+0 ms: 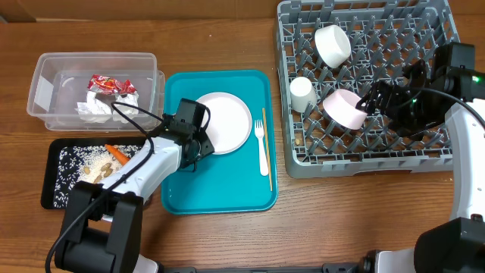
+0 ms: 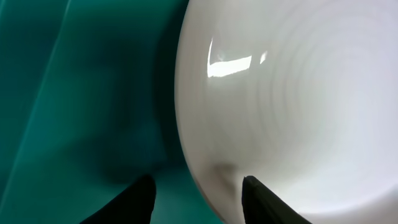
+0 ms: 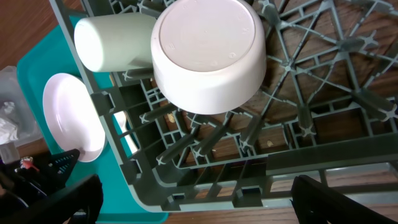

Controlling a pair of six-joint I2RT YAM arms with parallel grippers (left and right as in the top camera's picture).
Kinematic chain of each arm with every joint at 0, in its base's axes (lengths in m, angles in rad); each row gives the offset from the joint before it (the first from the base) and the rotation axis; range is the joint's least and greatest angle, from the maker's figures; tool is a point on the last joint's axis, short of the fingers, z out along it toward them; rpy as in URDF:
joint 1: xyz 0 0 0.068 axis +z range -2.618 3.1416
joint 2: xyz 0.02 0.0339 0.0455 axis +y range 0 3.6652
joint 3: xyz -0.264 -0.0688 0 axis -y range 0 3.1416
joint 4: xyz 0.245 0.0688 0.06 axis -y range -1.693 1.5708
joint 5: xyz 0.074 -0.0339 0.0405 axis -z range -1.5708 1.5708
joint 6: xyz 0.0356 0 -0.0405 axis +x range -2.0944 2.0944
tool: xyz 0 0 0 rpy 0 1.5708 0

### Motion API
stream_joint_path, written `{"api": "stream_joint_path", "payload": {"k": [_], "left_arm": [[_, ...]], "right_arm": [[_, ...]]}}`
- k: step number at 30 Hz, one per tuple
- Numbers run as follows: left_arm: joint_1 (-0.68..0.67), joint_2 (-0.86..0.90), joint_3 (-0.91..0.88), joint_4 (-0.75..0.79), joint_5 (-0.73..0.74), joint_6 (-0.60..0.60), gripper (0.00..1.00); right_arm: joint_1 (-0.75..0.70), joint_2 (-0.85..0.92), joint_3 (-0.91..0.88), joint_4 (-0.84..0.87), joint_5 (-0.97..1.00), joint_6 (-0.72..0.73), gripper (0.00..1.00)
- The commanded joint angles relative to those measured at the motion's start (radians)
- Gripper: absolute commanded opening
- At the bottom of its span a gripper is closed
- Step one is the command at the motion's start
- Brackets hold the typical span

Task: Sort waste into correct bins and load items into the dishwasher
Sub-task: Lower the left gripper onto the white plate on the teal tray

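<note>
The left gripper (image 2: 198, 186), half open, sits around the plate (image 1: 227, 121) edge, and the shiny plate may slip. The right gripper (image 3: 196, 186) is wide open.

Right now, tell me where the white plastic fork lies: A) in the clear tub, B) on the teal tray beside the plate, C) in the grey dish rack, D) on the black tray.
B: the fork lies flat on the teal tray, just right of the plate.
</note>
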Motion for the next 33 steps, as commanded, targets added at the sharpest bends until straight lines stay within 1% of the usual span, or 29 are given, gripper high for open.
{"api": "stream_joint_path", "payload": {"k": [1, 3, 6, 9, 11, 12, 16, 18, 23, 29, 33], "left_arm": [[0.001, -0.008, -0.023, 0.019, 0.005, -0.005, 0.43], [0.001, -0.008, -0.023, 0.023, 0.005, -0.005, 0.41], [0.001, -0.008, -0.023, 0.023, 0.005, -0.005, 0.39], [0.001, -0.008, -0.023, 0.023, 0.005, -0.005, 0.26], [0.001, -0.008, -0.022, 0.023, 0.005, -0.003, 0.13], [0.002, -0.009, -0.019, 0.022, 0.006, 0.006, 0.04], [0.002, -0.012, 0.010, 0.013, 0.032, 0.084, 0.04], [0.002, -0.013, 0.037, -0.019, 0.031, 0.105, 0.04], [0.002, -0.016, 0.154, -0.156, -0.011, 0.113, 0.04], [0.002, -0.018, 0.325, -0.340, -0.128, 0.113, 0.04], [0.000, -0.018, 0.432, -0.430, -0.113, 0.147, 0.04]], "right_arm": [[-0.002, -0.007, 0.015, 0.004, -0.008, 0.001, 1.00], [-0.002, -0.007, 0.015, 0.004, -0.008, 0.001, 1.00], [-0.002, -0.007, 0.015, 0.004, -0.008, 0.001, 1.00], [-0.002, -0.007, 0.015, 0.005, -0.008, 0.001, 1.00], [-0.002, -0.007, 0.015, 0.005, -0.008, 0.001, 1.00], [-0.002, -0.007, 0.015, 0.006, -0.008, 0.001, 1.00], [-0.002, -0.007, 0.015, 0.007, -0.008, 0.001, 1.00], [-0.002, -0.007, 0.015, 0.007, -0.008, 0.001, 1.00], [-0.002, -0.007, 0.015, 0.011, -0.008, 0.001, 1.00], [-0.002, -0.007, 0.015, 0.019, -0.008, 0.001, 1.00], [-0.002, -0.007, 0.015, 0.019, -0.008, 0.001, 1.00]]}}
